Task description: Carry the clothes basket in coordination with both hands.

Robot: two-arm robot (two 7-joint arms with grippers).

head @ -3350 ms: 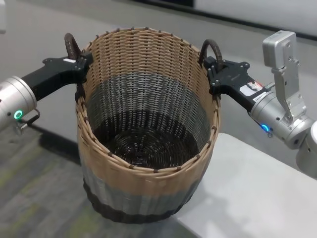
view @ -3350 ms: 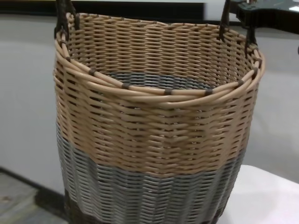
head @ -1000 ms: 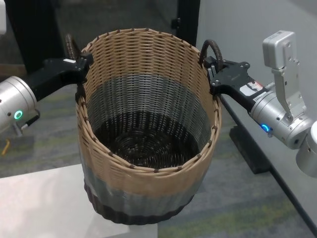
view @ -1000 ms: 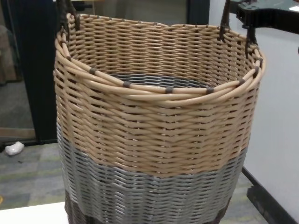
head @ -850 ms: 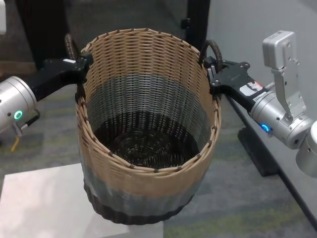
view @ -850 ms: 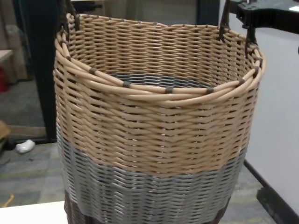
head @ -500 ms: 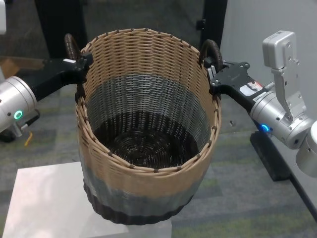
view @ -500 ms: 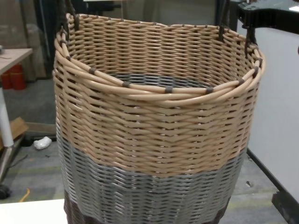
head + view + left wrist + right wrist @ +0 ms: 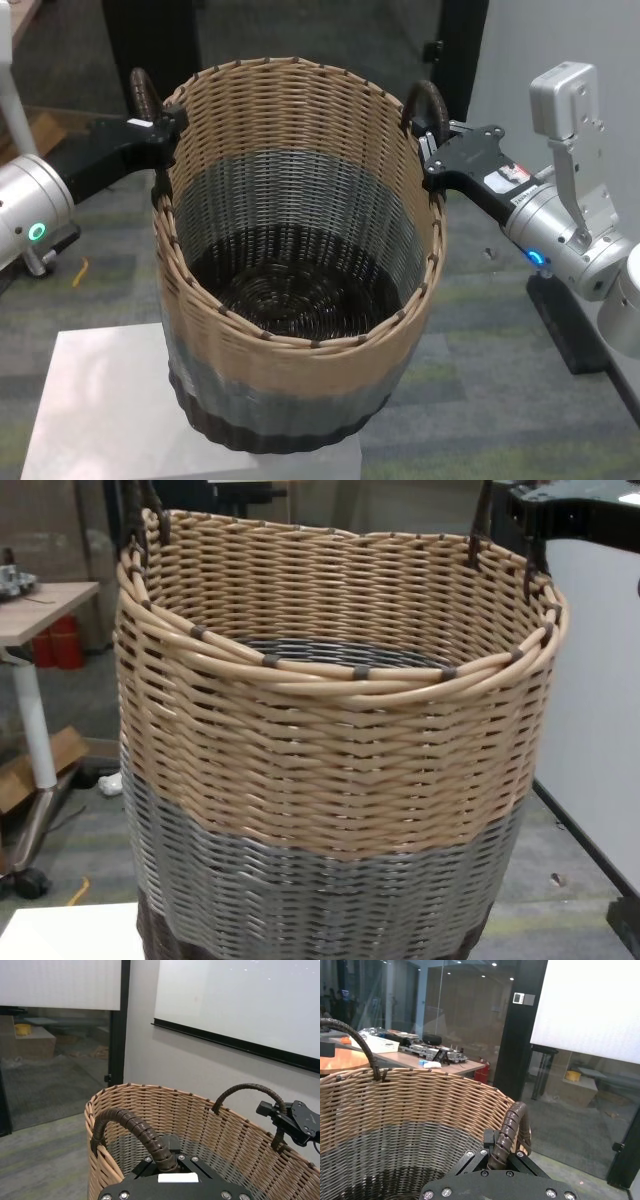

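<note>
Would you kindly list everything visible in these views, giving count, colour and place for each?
Clothes basket: one, tan upper band, grey middle, dark brown base; held up between both arms, empty inside.
Loop handles: two, dark brown; left handle and right handle on opposite sides of the rim.
White block: one, white; under and beside the basket's base, contact unclear.
Wooden table: one, light wood top with a white leg; background, robot's left.
Red containers: apparently two, red; on the floor under that table.
Left end effector: one, black; shut on the left handle.
Right end effector: one, black; shut on the right handle.
</note>
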